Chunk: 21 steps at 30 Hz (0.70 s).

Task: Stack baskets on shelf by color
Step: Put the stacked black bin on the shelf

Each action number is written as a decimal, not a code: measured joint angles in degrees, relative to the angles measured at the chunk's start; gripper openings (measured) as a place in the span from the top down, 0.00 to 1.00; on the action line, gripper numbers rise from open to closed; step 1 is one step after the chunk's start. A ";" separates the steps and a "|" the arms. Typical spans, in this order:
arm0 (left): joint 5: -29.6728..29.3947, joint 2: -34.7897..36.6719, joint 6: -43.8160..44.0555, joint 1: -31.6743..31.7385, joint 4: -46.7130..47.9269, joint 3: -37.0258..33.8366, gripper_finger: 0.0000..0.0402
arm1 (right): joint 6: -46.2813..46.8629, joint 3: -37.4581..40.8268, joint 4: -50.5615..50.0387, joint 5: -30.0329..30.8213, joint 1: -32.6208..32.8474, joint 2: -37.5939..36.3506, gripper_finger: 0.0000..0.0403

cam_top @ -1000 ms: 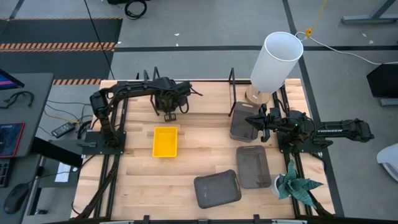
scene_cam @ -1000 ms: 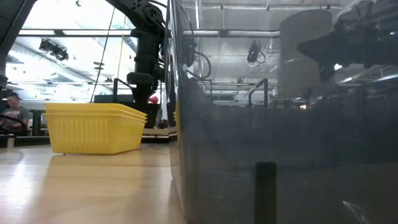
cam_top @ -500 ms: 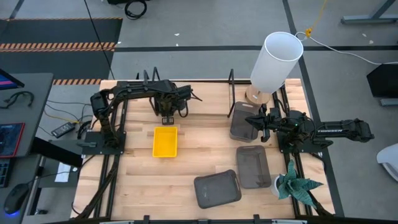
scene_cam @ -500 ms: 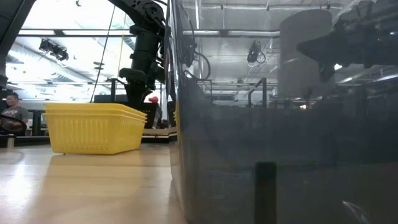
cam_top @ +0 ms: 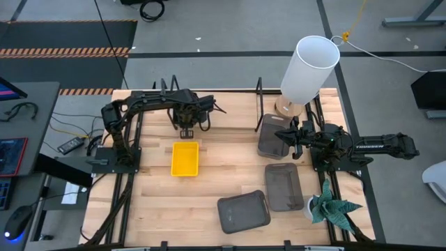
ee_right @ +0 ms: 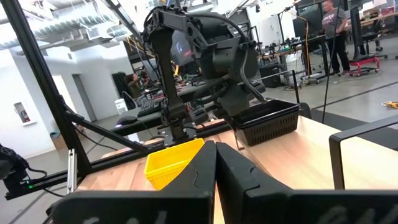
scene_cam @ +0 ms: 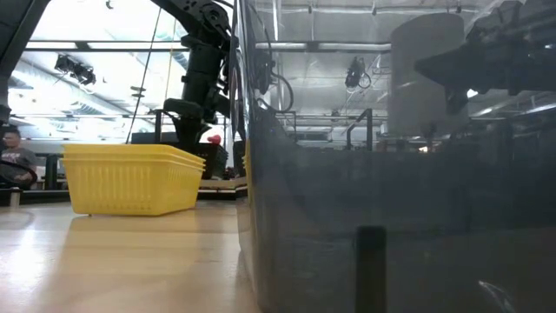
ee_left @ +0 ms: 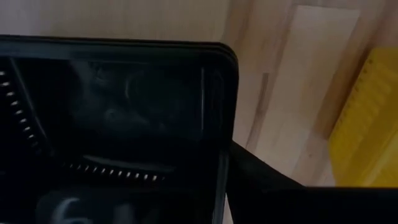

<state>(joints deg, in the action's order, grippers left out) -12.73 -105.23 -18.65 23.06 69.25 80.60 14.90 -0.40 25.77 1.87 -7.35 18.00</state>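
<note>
Black mesh basket (ee_right: 268, 122) at far-left worktop (cam_top: 230, 167) edge, under left end effector (cam_top: 188, 130); finger spread hard to tell. Yellow basket (cam_top: 185, 159) just in front. Grey basket (cam_top: 242, 211) near front edge, second grey basket (cam_top: 283, 185) beside it, third (cam_top: 270, 137) below right end effector (cam_top: 285, 137), fingers together. White lamp (cam_top: 308, 68) behind.

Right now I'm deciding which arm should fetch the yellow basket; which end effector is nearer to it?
Left. The left end effector hangs just behind the yellow basket, by a black basket. The right end effector sits far across the table, over a grey basket.
</note>
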 joint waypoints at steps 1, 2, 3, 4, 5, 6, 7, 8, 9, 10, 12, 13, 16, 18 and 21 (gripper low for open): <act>0.00 0.00 -0.01 0.01 -0.03 0.00 0.88 | 0.00 0.00 -0.01 0.00 0.00 0.00 0.97; -0.03 0.00 -0.04 0.01 0.07 0.00 0.86 | 0.00 0.00 0.00 0.00 0.00 0.00 0.97; -0.05 0.00 -0.07 0.01 0.09 0.00 0.85 | 0.00 0.00 0.01 0.00 0.00 0.00 0.97; -0.07 0.00 -0.09 0.01 0.21 0.00 0.84 | 0.00 0.00 -0.01 0.00 0.00 0.00 0.97; -0.07 0.00 -0.11 0.01 0.15 0.00 0.84 | 0.00 0.00 0.01 0.00 0.00 0.00 0.97; -0.09 0.00 -0.09 0.01 0.11 0.00 0.83 | 0.00 0.00 0.01 0.00 0.00 0.00 0.97; -0.11 0.00 -0.04 0.01 0.11 0.00 0.83 | 0.00 0.00 0.00 0.00 0.00 0.00 0.97; -0.12 0.00 -0.04 0.01 0.20 0.00 0.83 | 0.00 0.00 0.00 0.00 0.00 0.00 0.97; -0.14 0.00 -0.02 0.01 0.16 0.00 0.83 | 0.00 0.00 -0.01 0.00 0.00 0.00 0.97; -0.22 0.00 0.21 -0.08 0.12 0.00 0.82 | 0.00 0.00 0.01 0.00 0.00 0.00 0.97; -1.37 0.00 1.22 -0.19 0.11 0.00 0.80 | 0.00 0.00 0.01 0.00 0.00 0.00 0.97; -1.98 0.00 1.46 -0.22 0.09 0.00 0.79 | 0.00 0.00 -0.01 0.00 0.00 0.00 0.97; -2.67 0.06 2.59 -0.21 0.11 0.00 0.71 | 0.00 0.00 0.00 0.00 0.00 -0.02 0.97; -2.71 0.56 2.99 -0.39 0.04 0.00 0.66 | 0.00 0.00 0.01 0.00 0.00 0.00 0.97; -3.14 1.78 2.98 -0.98 -0.18 0.00 0.57 | 0.00 0.00 0.01 0.00 0.00 0.00 0.97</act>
<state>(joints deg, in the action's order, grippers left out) -15.87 -103.45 -15.67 22.08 69.06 80.60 14.90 -0.40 25.78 1.87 -7.35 18.00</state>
